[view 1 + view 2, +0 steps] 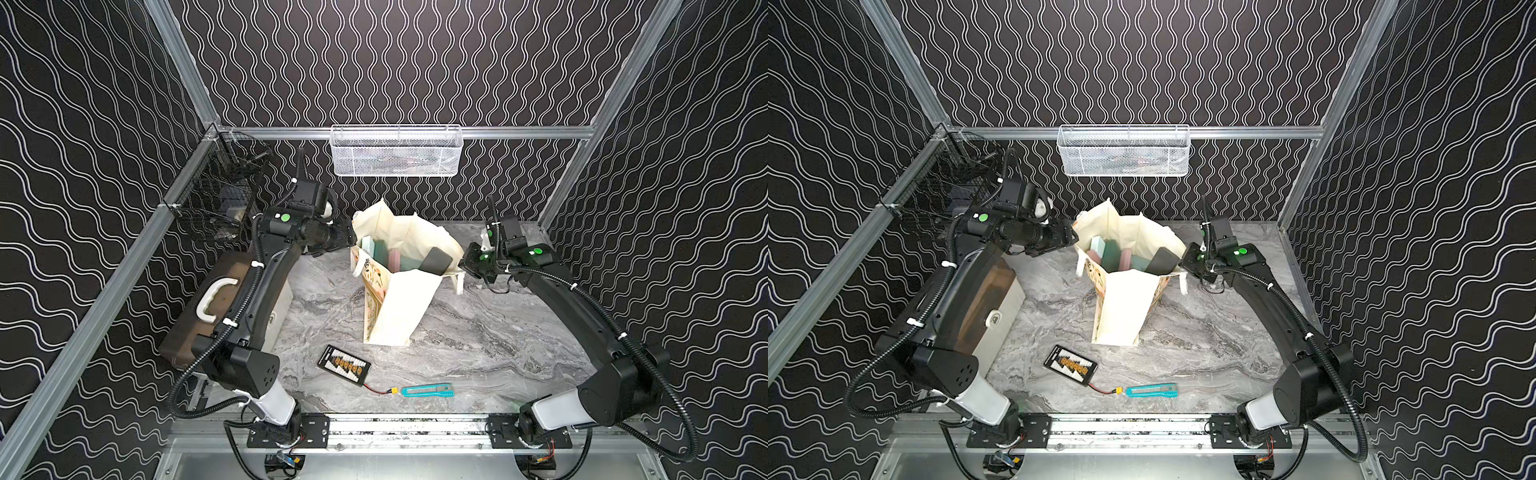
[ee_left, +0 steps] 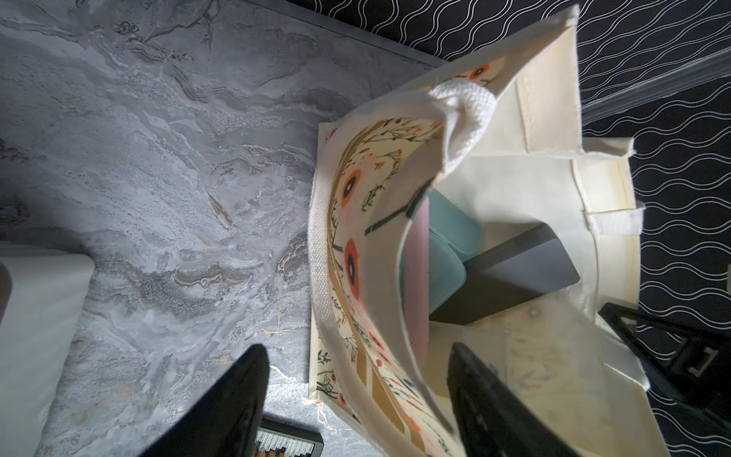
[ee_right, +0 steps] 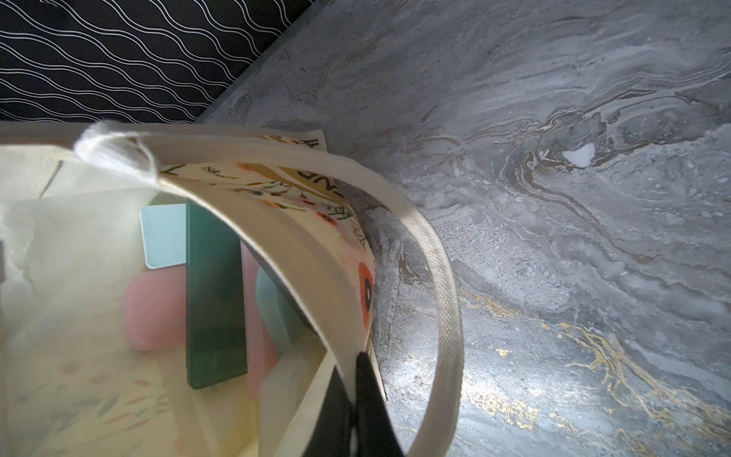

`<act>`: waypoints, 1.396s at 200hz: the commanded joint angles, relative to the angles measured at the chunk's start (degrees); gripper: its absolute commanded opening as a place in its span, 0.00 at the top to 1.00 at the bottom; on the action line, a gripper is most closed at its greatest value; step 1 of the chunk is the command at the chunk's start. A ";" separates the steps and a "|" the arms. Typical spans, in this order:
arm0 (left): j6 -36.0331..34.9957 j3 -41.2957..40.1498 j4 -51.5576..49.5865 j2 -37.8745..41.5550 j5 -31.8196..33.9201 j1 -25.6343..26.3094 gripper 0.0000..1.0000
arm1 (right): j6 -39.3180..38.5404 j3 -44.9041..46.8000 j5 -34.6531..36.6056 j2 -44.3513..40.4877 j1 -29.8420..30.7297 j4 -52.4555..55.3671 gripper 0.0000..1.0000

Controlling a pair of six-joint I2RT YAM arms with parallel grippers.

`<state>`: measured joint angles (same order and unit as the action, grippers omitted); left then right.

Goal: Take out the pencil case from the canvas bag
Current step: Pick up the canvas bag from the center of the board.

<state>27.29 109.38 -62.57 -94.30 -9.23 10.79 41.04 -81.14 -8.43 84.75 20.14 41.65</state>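
The canvas bag [image 1: 399, 307] [image 1: 1123, 307] stands upright mid-table with its mouth held wide. Inside it stand a pale blue card [image 3: 164, 233], a dark green slab [image 3: 213, 292], pink [image 3: 152, 312] and teal [image 2: 447, 253] rounded items and a black slab [image 1: 1160, 261]. Which of these is the pencil case I cannot tell. My left gripper [image 2: 358, 348] [image 1: 350, 243] is open, its jaws either side of the bag's printed left wall [image 2: 356, 198] and handle. My right gripper [image 3: 362, 358] [image 1: 462, 264] is shut on the bag's right rim [image 3: 316, 253].
A brown box with a white handle [image 1: 216, 299] lies under the left arm. In front of the bag lie a black connector board [image 1: 344, 365] and a teal utility knife [image 1: 428, 390]. A white mesh basket [image 1: 397, 151] hangs on the back rail, a black wire basket [image 1: 216, 199] at left.
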 commanded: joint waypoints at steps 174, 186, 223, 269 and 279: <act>-4.67 14.66 -4.15 -11.52 4.67 1.25 1.00 | 6.09 7.07 -5.21 -1.77 0.14 -9.97 1.00; -5.35 18.54 -4.91 -13.29 5.18 1.24 1.00 | 8.38 9.50 -6.81 -1.87 0.25 -14.46 1.00; -7.52 28.42 -5.02 -18.04 5.05 1.21 1.00 | 13.96 13.77 -10.95 0.67 2.49 -26.78 1.00; -10.90 27.49 -0.16 -18.90 1.05 1.16 1.00 | 15.72 13.74 -9.83 8.66 10.14 -35.49 1.00; -11.73 27.34 0.31 -19.07 0.36 1.17 1.00 | 15.53 13.14 -9.38 10.74 11.59 -36.85 1.00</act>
<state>19.38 136.94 -68.53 -112.92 -5.76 11.90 54.81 -67.22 -16.80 92.20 29.04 12.29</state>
